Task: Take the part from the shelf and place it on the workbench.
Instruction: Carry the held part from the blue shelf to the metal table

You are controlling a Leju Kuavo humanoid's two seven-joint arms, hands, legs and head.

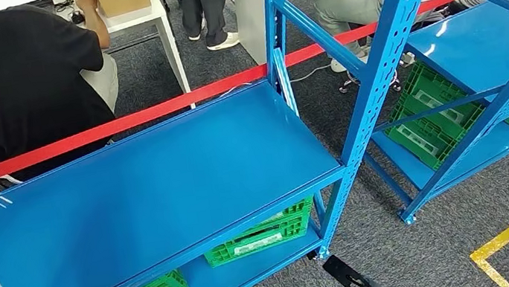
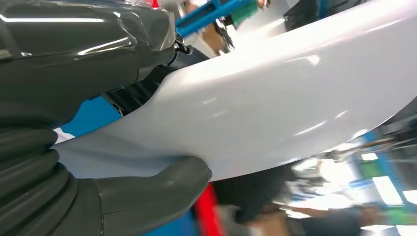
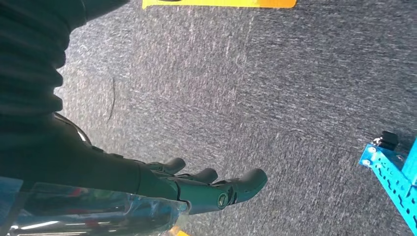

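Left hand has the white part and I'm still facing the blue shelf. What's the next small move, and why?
Probably turn away from the blue shelf toward the workbench, carrying the part. The left hand already holds the white part, the right hand hangs open above the carpet, and no workbench is in sight.

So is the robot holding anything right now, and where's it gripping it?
Yes. The left hand grips a glossy white part at its narrow end, thumb on one face, fingers on the other. The right hand hangs open over the carpet, holding nothing.
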